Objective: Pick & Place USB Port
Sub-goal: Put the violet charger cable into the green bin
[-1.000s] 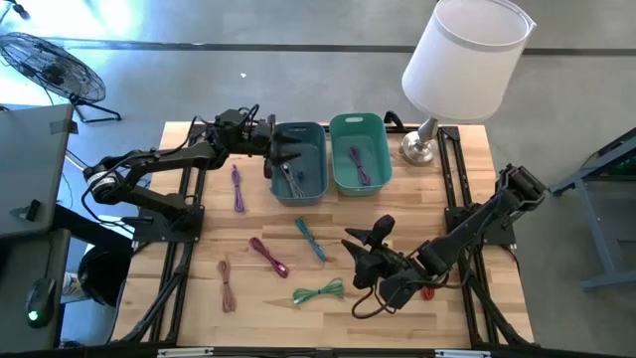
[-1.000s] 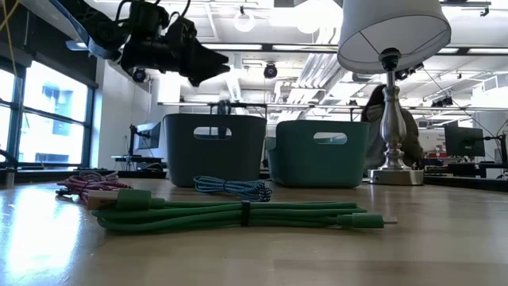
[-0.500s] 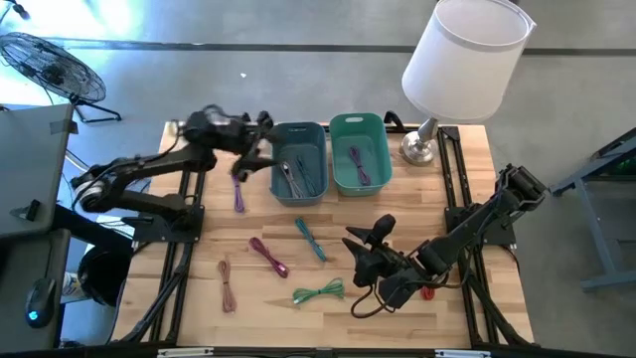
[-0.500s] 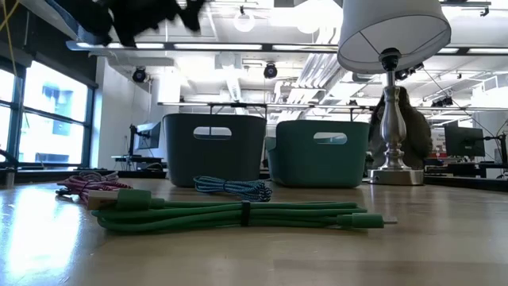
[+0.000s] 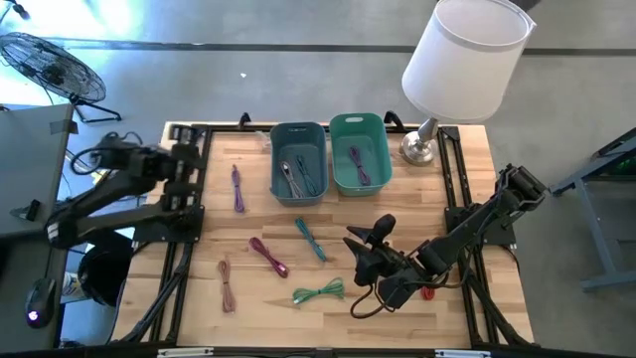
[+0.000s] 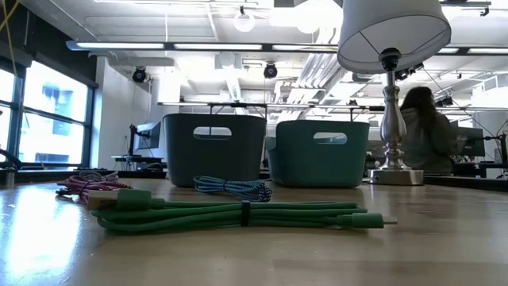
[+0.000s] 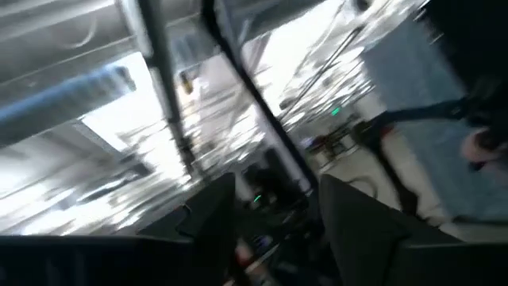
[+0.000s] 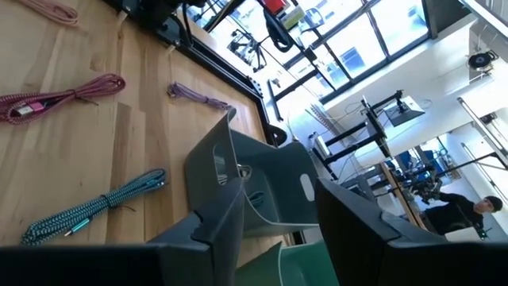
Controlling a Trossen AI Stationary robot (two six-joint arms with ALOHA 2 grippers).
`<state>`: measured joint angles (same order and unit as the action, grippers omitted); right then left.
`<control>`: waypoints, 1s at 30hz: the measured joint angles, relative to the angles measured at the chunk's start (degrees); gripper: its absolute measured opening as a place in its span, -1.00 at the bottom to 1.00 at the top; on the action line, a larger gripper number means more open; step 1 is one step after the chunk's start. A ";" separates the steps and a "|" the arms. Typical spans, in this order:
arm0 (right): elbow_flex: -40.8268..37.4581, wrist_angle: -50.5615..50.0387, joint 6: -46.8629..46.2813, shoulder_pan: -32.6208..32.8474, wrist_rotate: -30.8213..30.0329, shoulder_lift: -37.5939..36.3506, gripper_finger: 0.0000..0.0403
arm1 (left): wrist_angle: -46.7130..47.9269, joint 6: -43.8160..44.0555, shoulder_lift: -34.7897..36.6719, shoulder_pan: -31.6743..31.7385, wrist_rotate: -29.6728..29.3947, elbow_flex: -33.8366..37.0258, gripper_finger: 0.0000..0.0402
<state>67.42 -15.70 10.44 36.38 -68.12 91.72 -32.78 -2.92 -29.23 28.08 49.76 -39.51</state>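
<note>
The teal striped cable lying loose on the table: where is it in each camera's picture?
High view: teal cable lies mid-table, just in front of the blue-grey bin.
Low view: it lies before that bin, behind the green cable.
Left wrist view: not in it.
Right wrist view: it lies on the wood beside that bin.
Shared landmark: the blue-grey bin.

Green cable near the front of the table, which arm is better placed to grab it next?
Right. The right claw hangs open beside the green cable, while the left arm is pulled back off the table's far left edge.
</note>
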 joint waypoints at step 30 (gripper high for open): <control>0.00 0.07 -2.96 -1.05 -0.17 0.00 -0.26 | 84.62 -34.83 20.87 0.03 -32.28 -19.19 -0.99</control>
<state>67.42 -15.64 7.49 35.33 -68.29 91.72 51.84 -37.75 -8.35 28.11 17.48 -58.70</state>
